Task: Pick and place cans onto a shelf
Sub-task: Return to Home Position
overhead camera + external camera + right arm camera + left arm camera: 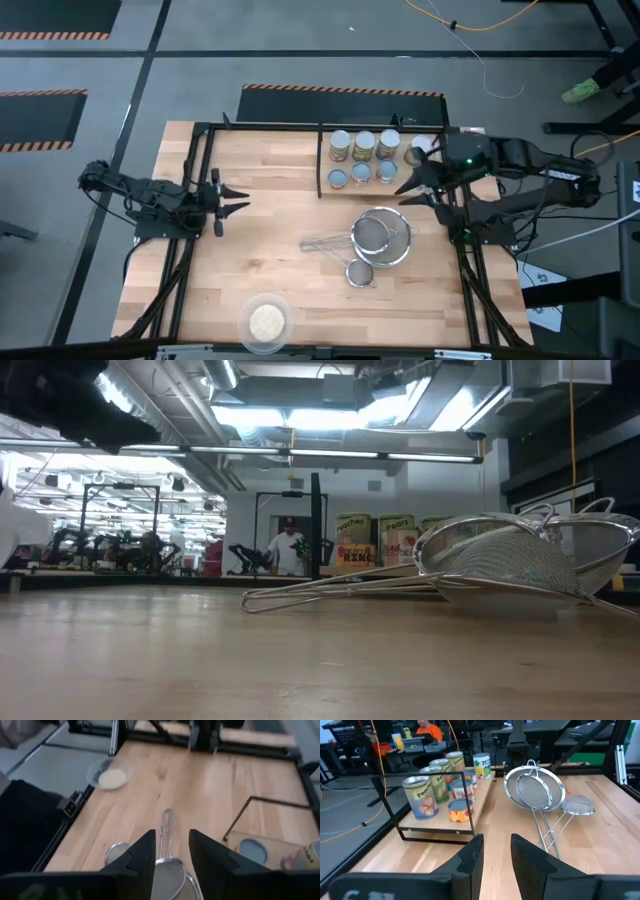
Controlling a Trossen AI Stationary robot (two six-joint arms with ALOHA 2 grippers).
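Several cans [363,158] stand upright on the shelf [322,188] at the table's far right; taller ones at the back, short blue-topped ones in front. In the left wrist view the cans [440,785] show behind the shelf's black rail [432,837], and the low view shows the cans [375,540] far off. My left gripper [245,200] hangs open over the table's left side, pointing toward the shelf, nothing between its fingers [470,857]. My right gripper [405,192] hangs open just right of the shelf, above the strainers, its fingers [142,855] bare.
Three wire mesh strainers [378,238] lie nested on the table near the shelf, their handles pointing left; they fill the right of the low view [520,565]. A clear round dish of beige grains [266,322] sits at the near edge. Bare wood lies between the arms.
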